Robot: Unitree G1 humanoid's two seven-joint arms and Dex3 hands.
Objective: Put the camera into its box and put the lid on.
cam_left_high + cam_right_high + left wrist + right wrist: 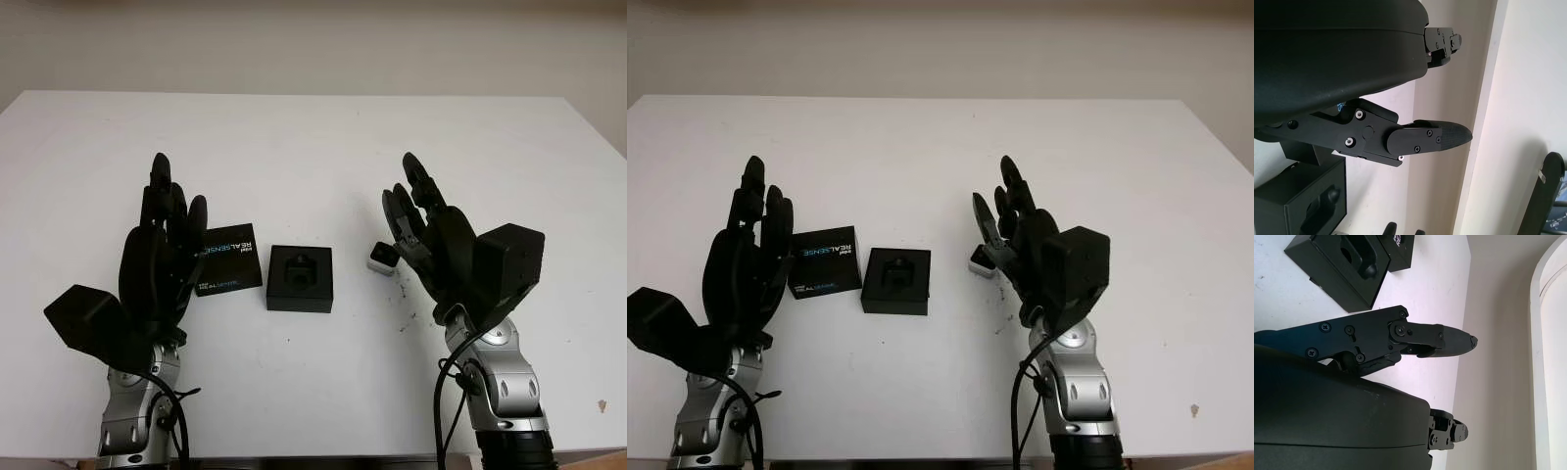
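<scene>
The open black box (300,278) sits at the table's middle, its moulded insert holding nothing. Its black lid (224,258), printed REALSENSE, lies flat just left of it, touching or nearly so. The small white camera (382,258) lies on the table right of the box, partly hidden by my right hand's fingers. My left hand (162,245) is raised open at the left, beside the lid. My right hand (416,230) is raised open at the right, just beside the camera, holding nothing. The box (1342,264) and the lid's corner (1399,249) also show in the right wrist view.
The white table (313,147) stretches far back to a pale wall. A few dark specks mark the surface near my right hand (1019,245). The table's right edge runs well to the right of the right arm.
</scene>
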